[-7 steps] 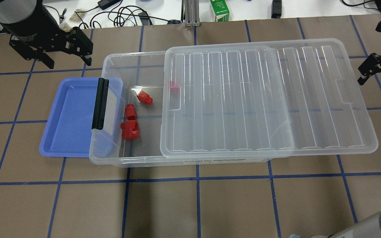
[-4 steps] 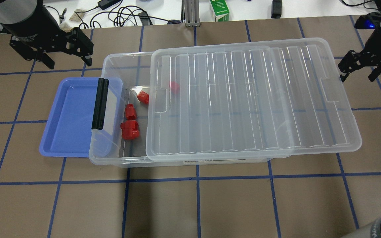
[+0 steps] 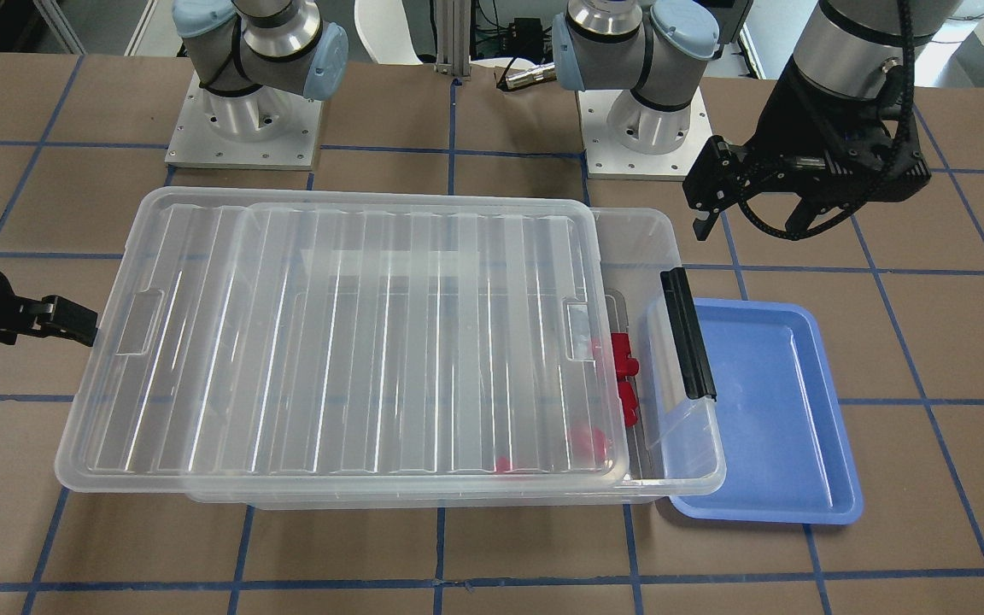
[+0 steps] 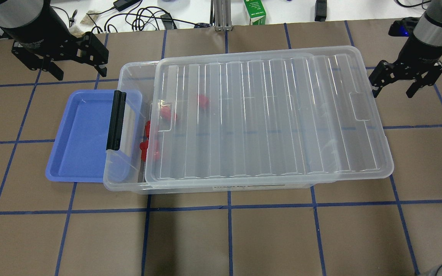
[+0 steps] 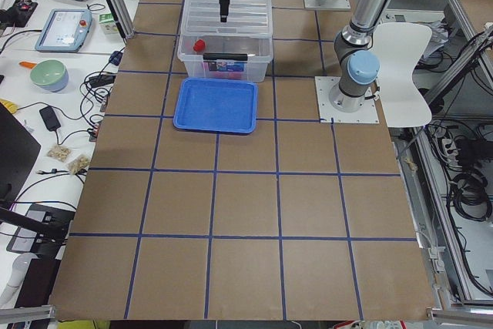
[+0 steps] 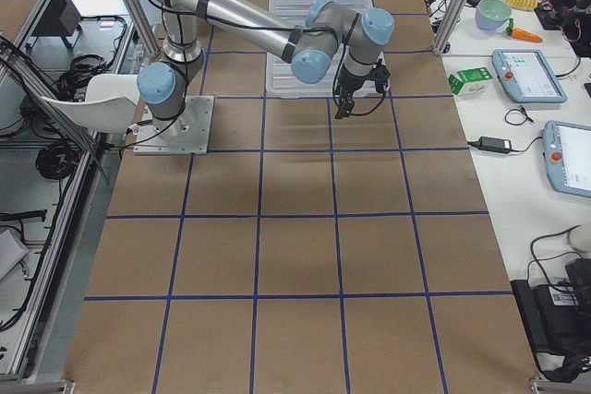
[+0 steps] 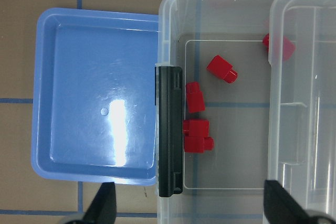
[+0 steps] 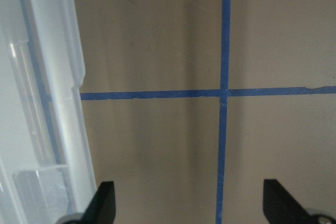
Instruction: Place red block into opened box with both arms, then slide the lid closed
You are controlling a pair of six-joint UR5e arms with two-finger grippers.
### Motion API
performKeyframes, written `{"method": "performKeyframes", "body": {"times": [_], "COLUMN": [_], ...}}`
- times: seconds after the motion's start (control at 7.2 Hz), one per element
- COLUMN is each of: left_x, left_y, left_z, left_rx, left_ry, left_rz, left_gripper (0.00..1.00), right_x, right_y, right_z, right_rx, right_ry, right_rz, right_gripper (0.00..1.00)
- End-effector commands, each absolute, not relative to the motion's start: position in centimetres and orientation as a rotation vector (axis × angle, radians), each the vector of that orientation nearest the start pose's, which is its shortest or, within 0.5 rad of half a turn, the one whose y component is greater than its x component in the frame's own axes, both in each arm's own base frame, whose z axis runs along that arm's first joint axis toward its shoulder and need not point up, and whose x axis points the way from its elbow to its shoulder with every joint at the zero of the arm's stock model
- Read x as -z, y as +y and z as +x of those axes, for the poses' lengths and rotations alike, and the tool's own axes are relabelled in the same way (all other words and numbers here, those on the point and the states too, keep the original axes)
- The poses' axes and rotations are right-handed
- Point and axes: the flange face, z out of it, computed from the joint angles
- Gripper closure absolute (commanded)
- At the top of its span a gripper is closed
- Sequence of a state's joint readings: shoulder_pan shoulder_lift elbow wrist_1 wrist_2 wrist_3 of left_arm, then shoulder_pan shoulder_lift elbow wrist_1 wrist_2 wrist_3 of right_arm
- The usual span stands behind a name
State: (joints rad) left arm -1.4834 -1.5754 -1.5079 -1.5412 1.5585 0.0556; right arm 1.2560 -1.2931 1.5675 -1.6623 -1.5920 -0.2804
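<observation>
Lid closer to latch than a second ago, narrow gap left: closing nearly done. Red blocks inside box, beside latch. Right gripper and left gripper spread wide, empty.

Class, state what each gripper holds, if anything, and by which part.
Nothing is held. The left gripper is open and empty. The right gripper is open beside the short end of the lid, clamping nothing.
</observation>
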Motion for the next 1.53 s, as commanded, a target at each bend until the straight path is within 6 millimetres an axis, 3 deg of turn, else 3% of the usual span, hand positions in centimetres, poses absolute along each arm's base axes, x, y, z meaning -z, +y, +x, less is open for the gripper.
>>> {"method": "performKeyframes", "body": {"times": [0.0, 0.14, 0.42, 0.83, 1.11, 1.39], "left_x": [-52.0, -52.0, -52.1, -52.1, -52.1, -52.1], "left_y": [-51.1, -51.1, -51.1, -51.1, -51.1, -51.1], "left_z": [-9.0, -9.0, -9.0, -9.0, -9.0, -9.0], "left_rx": [0.139, 0.139, 0.141, 0.143, 0.141, 0.143], "left_ry": [3.144, 3.144, 3.144, 3.144, 3.144, 3.144], "left_rz": [-0.047, -0.047, -0.047, -0.047, -0.047, -0.047], "left_gripper": [0.00, 0.00, 0.00, 0.00, 0.00, 0.00], "right_x": [-34.7, -34.6, -34.6, -34.7, -34.6, -34.9], "right_y": [-58.7, -58.6, -58.7, -58.8, -58.9, -59.3], "right_z": [-2.2, -1.8, 1.2, 1.6, 3.4, 3.2], "right_rx": [-0.291, -0.292, -0.294, -0.275, -0.271, -0.251], "right_ry": [3.103, 3.100, 3.123, 3.119, 3.133, 3.139], "right_rz": [0.087, 0.083, 0.089, 0.093, 0.044, 0.037], "right_gripper": [0.00, 0.00, 0.00, 0.00, 0.00, 0.00]}}
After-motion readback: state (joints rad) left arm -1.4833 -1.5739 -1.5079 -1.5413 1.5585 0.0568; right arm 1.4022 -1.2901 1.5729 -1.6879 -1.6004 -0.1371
